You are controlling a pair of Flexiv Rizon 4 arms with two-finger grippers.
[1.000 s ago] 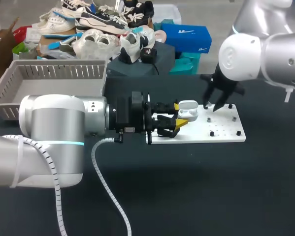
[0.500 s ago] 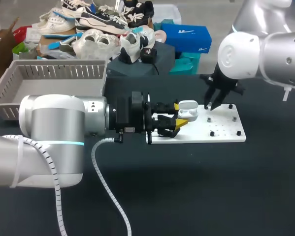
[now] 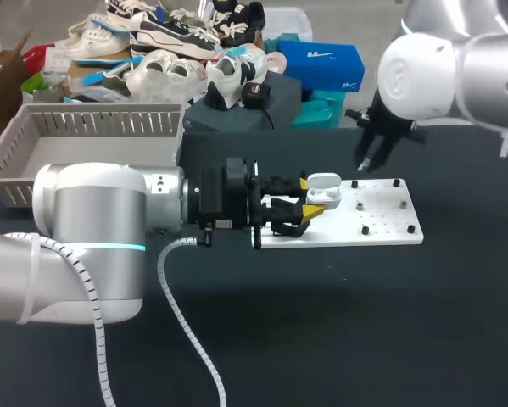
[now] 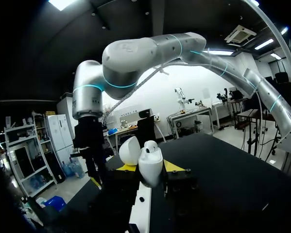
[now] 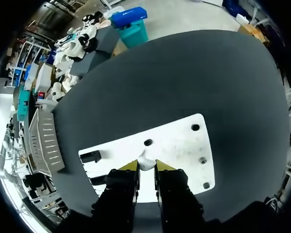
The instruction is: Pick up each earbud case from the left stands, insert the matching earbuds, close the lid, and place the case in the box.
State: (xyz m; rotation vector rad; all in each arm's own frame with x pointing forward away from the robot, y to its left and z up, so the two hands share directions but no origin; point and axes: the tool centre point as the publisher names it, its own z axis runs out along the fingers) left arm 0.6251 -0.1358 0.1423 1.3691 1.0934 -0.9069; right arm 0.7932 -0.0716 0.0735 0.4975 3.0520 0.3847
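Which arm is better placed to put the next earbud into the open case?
The right, probably: the right gripper pinches a small white earbud above the white plate, while the left gripper is occupied holding the open earbud case.

Head view: from above and behind, we look down over the desk (image 3: 321, 339).
Left wrist view: low, near-level, close behind the earbud case (image 4: 150, 162), facing our right arm (image 4: 135, 58).
Right wrist view: high, looking straight down on the white board (image 5: 174, 145).
Shared: the white board shows in all three.
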